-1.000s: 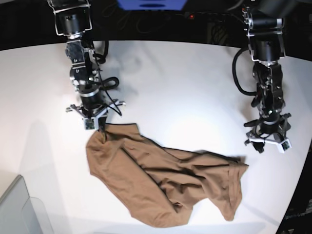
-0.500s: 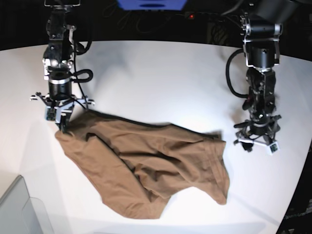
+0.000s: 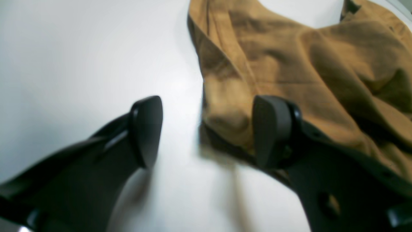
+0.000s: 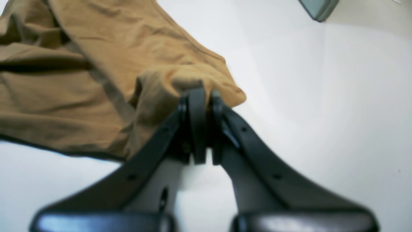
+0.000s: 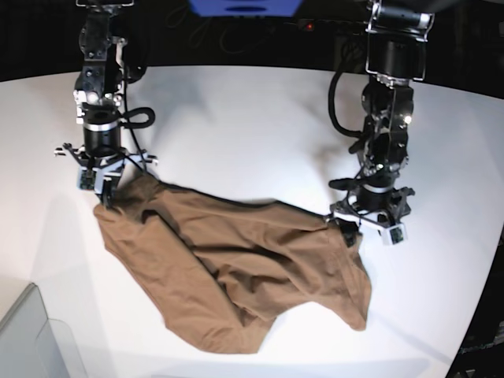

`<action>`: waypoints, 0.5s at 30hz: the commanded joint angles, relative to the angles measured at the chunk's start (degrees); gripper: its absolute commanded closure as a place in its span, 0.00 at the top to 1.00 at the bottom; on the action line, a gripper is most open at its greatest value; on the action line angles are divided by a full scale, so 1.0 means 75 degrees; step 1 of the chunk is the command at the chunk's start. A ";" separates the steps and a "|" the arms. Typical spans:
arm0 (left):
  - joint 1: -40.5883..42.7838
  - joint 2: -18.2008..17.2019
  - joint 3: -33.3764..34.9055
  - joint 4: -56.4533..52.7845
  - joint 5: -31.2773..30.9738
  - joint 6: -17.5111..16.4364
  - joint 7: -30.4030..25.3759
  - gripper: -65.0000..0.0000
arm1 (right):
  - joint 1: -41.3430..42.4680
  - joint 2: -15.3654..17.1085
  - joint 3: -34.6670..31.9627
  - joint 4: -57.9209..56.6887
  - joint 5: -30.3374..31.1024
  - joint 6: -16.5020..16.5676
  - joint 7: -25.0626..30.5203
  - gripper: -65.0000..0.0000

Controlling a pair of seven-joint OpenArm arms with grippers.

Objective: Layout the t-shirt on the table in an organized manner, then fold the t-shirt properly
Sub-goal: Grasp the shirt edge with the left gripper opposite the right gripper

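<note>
Two arms over one garment, laying-out step in hand, folding not yet begun; the t-shirt lies crumpled and slantwise on the table, one end drawn toward the base view's left, the other bunched at the right, creases and overlapping folds through the middle, lower hem sagging toward the near edge; right gripper, on the base view's left, jaws pinched tight on a corner of the cloth, the fabric puckered where it enters the pads, that corner lifted a little off the white surface; left gripper, on the base view's right, jaws standing apart and holding nothing, one fingertip over bare table, the other over the shirt's edge, a bunched fold of cloth lying between them; grey bin corner at the near left, apart from the shirt; judgement: the next move calls for the left jaws to sink onto that bunched edge and close, so both arms can draw the cloth taut and flat; risk, as I see it, of catching two layers at once.
</note>
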 commanded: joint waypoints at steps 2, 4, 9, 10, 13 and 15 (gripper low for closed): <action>-0.0253 0.0046 -0.0014 -0.0196 0.0027 -0.0018 -0.0154 0.65 | 0.0072 0.0030 0.0013 0.0140 0.0024 0.0002 0.0228 0.00; -0.0452 0.0187 -0.0014 -0.0512 0.0027 -0.0018 -0.0142 0.65 | 0.0060 0.0030 0.0013 0.0140 0.0024 0.0002 0.0228 0.00; -0.0851 0.0374 0.0221 -0.0981 0.0027 -0.0030 -0.0142 0.65 | 0.0060 0.0030 0.0013 0.0140 0.0024 0.0002 0.0228 0.00; -0.0886 0.0374 0.0361 -0.0993 0.0027 -0.0030 -0.0154 0.65 | 0.0060 0.0030 0.0013 0.0140 0.0024 0.0002 0.0228 0.00; -0.0921 0.0362 0.0783 -0.1005 0.0027 -0.0030 -0.0189 0.65 | 0.0036 0.0030 0.0013 0.0140 0.0024 0.0002 0.0228 0.00; -0.1097 0.0362 0.0971 -0.1028 0.0039 -0.0030 -0.0189 0.59 | -0.0022 0.0030 0.0013 0.0140 0.0024 0.0002 0.0228 0.00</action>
